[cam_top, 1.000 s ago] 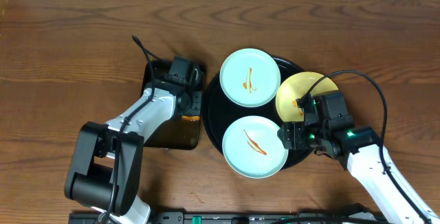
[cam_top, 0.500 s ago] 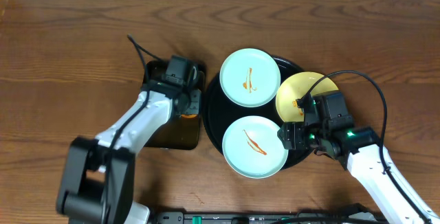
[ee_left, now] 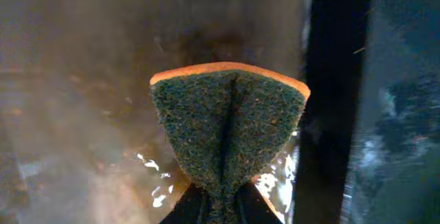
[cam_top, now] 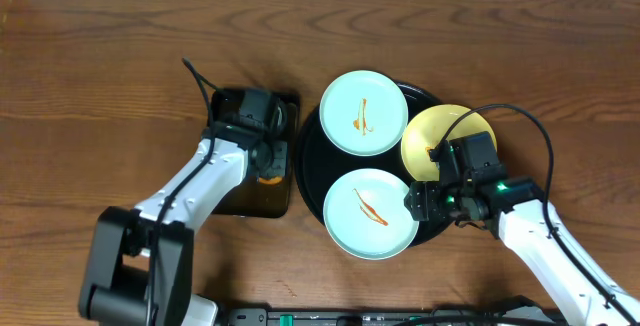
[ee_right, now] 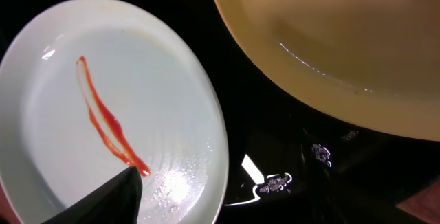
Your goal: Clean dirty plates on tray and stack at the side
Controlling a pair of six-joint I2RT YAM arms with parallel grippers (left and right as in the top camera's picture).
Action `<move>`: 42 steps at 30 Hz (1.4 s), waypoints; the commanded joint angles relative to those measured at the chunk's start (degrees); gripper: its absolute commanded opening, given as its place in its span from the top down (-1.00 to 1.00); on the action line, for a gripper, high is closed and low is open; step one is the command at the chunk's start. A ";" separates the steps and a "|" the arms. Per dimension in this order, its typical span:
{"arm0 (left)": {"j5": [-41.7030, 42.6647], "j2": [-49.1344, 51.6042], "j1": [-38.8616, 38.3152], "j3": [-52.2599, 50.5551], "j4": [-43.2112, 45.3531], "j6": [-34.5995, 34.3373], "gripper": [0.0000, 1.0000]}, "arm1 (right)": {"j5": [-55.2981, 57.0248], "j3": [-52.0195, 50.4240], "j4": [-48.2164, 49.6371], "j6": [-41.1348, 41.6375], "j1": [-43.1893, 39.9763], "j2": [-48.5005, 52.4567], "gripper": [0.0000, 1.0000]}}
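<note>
The round black tray (cam_top: 306, 156) holds two mint-blue plates, one at the back (cam_top: 363, 113) and one at the front (cam_top: 371, 213), each with an orange-brown sauce streak. A yellow plate (cam_top: 436, 131) with a small red spot rests on the tray's right rim. My right gripper (cam_top: 421, 201) is open at the front plate's right edge. In the right wrist view, one finger of the gripper (ee_right: 227, 196) hangs over that plate (ee_right: 137, 107), with the yellow plate (ee_right: 330, 52) beyond. My left gripper (cam_top: 265, 166) is shut on a green-and-orange sponge (ee_left: 227, 128) over the rectangular tray.
A smaller rectangular dark tray (cam_top: 245, 201) lies left of the round tray, its wet brown floor filling the left wrist view (ee_left: 103, 80). Bare wooden table (cam_top: 100, 86) surrounds both trays. The right arm's black cable loops over the table at right.
My left gripper has shifted slightly left and toward the front over the rectangular tray with the sponge. The right gripper has edged a little toward the front plate. The plates have not moved.
</note>
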 commanded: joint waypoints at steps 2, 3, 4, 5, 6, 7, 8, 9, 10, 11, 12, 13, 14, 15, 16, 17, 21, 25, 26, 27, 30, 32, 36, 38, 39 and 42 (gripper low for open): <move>-0.68 2.78 -0.02 -0.57 -0.02 -0.55 0.53 | -0.94 0.96 0.04 0.61 0.83 3.21 -0.34; -0.68 2.78 -0.02 -0.57 -0.02 -0.55 0.42 | -1.18 0.96 0.04 0.61 0.85 3.76 -0.29; -0.68 2.75 -0.02 -0.57 0.07 -0.55 0.23 | -1.57 0.96 0.04 0.61 0.85 4.83 -0.18; -0.68 2.75 -0.02 -0.57 0.15 -0.55 0.21 | -1.75 0.96 0.00 0.63 0.87 5.79 -0.11; -0.68 2.75 -0.02 -0.57 0.20 -0.57 0.21 | -1.77 0.96 0.00 0.63 0.90 6.62 -0.06; -0.68 2.75 -0.02 -0.57 0.20 -0.57 0.21 | -1.79 0.96 0.00 0.63 0.90 8.17 0.08; -0.68 2.75 -0.02 -0.57 0.17 -0.57 0.21 | -1.81 0.96 0.00 0.63 0.90 8.83 0.15; -0.68 2.75 -0.02 -0.57 0.15 -0.55 0.21 | -2.38 0.96 0.07 0.61 0.90 9.88 0.24; -0.68 2.75 -0.02 -0.57 0.17 -0.57 0.21 | -2.97 0.96 0.22 0.61 0.90 10.60 0.29; -0.68 2.75 -0.02 -0.57 0.17 -0.55 0.22 | -3.26 0.96 0.44 0.61 0.90 11.08 0.35; -0.68 2.75 -0.02 -0.57 0.20 -0.55 0.29 | -3.26 0.96 0.76 0.61 0.90 11.45 0.46; -0.68 2.75 -0.02 -0.57 0.20 -0.55 0.32 | -3.26 0.96 1.11 0.61 0.90 11.58 0.51; -0.68 2.75 -0.02 -0.57 0.20 -0.55 0.37 | -3.26 0.96 1.51 0.63 0.90 11.58 0.56; -0.68 2.75 -0.02 -0.57 0.20 -0.55 0.48 | -3.28 0.96 1.97 0.63 0.90 11.58 0.64; -0.68 2.75 -0.02 -0.57 0.20 -0.55 0.59 | -3.28 0.96 2.12 0.61 0.90 11.58 0.70; -0.68 2.75 -0.02 -0.57 0.20 -0.55 0.63 | -3.28 0.96 2.14 0.61 0.90 11.58 0.73; -0.68 2.25 0.00 -0.22 0.17 -0.55 0.85 | -3.23 0.96 3.17 0.61 0.90 11.58 0.97; -0.68 -1.03 0.00 1.18 0.15 -0.57 0.85 | -3.23 0.96 5.79 0.63 0.90 11.58 0.97; -0.68 -2.36 0.00 1.22 0.17 -0.57 0.85 | -3.23 0.96 6.19 0.63 0.90 11.58 0.98; -0.68 -3.61 0.00 1.22 0.13 -0.57 0.85 | -3.23 0.96 6.47 0.63 0.90 11.58 0.98; -0.68 -8.11 0.00 1.22 -0.31 -0.57 0.85 | -3.23 0.96 6.93 0.61 0.90 11.58 0.98; -0.68 -11.17 -0.02 1.22 -0.48 -0.81 0.85 | -3.21 0.96 7.28 0.59 0.90 11.58 0.97; -0.42 -14.40 -0.02 1.20 -0.50 -1.64 0.85 | -3.23 0.96 7.76 0.61 0.90 11.58 0.98; -0.42 -14.56 -0.02 1.20 -0.61 -1.64 0.85 | -3.23 0.96 7.74 0.61 0.90 11.58 0.97; -0.42 -14.53 -0.02 1.20 -0.70 -1.64 0.85 | -3.23 0.96 7.72 0.61 0.90 11.58 0.98; -0.42 -14.53 -0.02 1.20 -0.70 -1.64 0.85 | -3.26 0.96 7.72 0.61 0.90 11.58 0.97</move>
